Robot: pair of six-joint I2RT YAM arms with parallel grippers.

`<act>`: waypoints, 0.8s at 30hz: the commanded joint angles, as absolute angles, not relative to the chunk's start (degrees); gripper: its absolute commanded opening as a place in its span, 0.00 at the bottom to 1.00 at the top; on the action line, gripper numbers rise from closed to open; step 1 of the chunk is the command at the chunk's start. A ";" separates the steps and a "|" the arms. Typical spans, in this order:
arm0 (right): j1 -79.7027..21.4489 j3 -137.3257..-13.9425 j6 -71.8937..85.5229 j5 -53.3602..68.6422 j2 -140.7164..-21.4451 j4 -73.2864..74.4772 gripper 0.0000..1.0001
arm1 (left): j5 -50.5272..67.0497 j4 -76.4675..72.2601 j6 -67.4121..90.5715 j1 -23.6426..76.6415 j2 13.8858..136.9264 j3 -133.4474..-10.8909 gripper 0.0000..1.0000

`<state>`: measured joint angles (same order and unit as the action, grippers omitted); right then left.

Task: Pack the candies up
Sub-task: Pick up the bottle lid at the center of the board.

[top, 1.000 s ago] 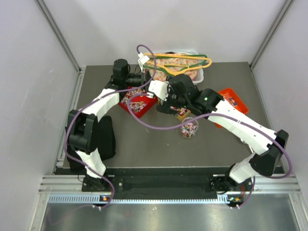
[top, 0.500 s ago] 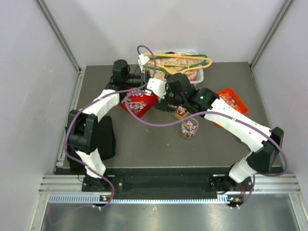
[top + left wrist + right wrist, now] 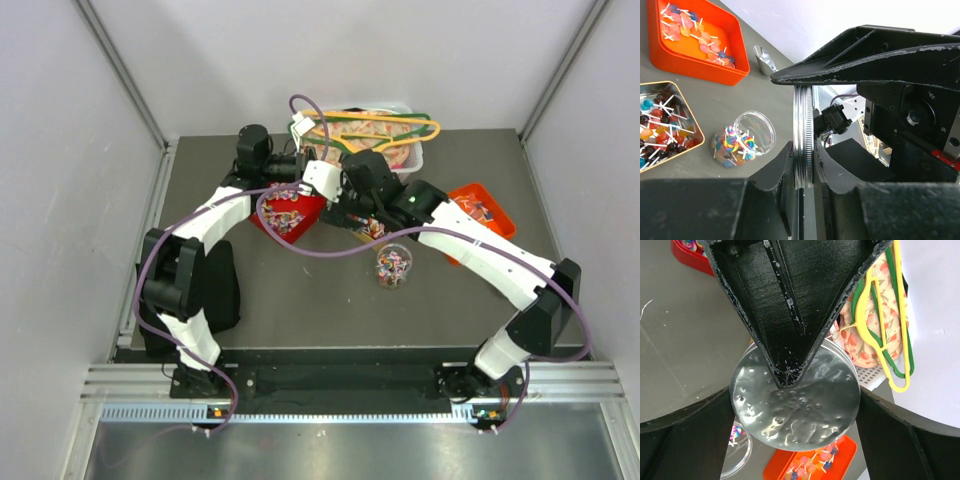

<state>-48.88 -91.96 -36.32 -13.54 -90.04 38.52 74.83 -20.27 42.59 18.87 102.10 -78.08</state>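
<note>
- Pinching the lid [image 3: 803,112] across its two flat faces with the left gripper [image 3: 804,150], closed down to the lid's thickness and holding it on edge above the far-middle of the desk — probably presenting the rim for a handover.
- Straddling that rim with the right gripper [image 3: 796,390], spread to the lid's full width, fingers appearing to meet the metal on both sides. Cannot tell whether squeezing or only framing it.
- Standing the jar [image 3: 747,135] open-mouthed near the middle of the desk, a little toward the right edge, part-filled with candies [image 3: 732,145] and seemingly waiting for that lid.
- Holding the remaining candies in shallow trays, presumably for easy picking:
  - the red tray [image 3: 285,215] left of centre toward the far edge
  - the gold tray [image 3: 670,125] just beyond the jar on its far side
  - the orange tray [image 3: 695,40] near the right edge
- Lying just beside the orange tray, a small metal scoop [image 3: 764,59], likely for ladling sweets into the jar.
- Counting up: one lid, one jar, three trays, one scoop, two grippers. Candies far too many and too small for counting.
- Sitting against the middle of the far edge, one white bin [image 3: 422,158] carrying two hangers [image 3: 400,125], one green and one yellow — seemingly playing no part in the packing.
</note>
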 commanded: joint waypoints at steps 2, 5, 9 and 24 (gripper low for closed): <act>-48.25 -95.63 -36.30 -14.59 -90.35 35.77 0.87 | 76.38 -23.64 43.15 19.42 98.88 -77.08 0.00; -48.08 -95.10 -36.39 -14.85 -90.53 35.51 0.79 | 76.64 -23.91 43.24 19.60 98.96 -76.90 0.00; -47.90 -95.10 -36.39 -14.85 -90.88 35.33 0.67 | 76.82 -24.17 43.59 19.69 98.88 -76.90 0.00; -47.64 -92.21 -36.39 -16.44 -86.58 36.12 0.67 | 76.55 -29.52 46.84 17.76 100.54 -79.98 0.66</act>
<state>-48.25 -92.33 -36.47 -14.98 -90.50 38.28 75.75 -23.20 44.53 19.22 102.02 -77.23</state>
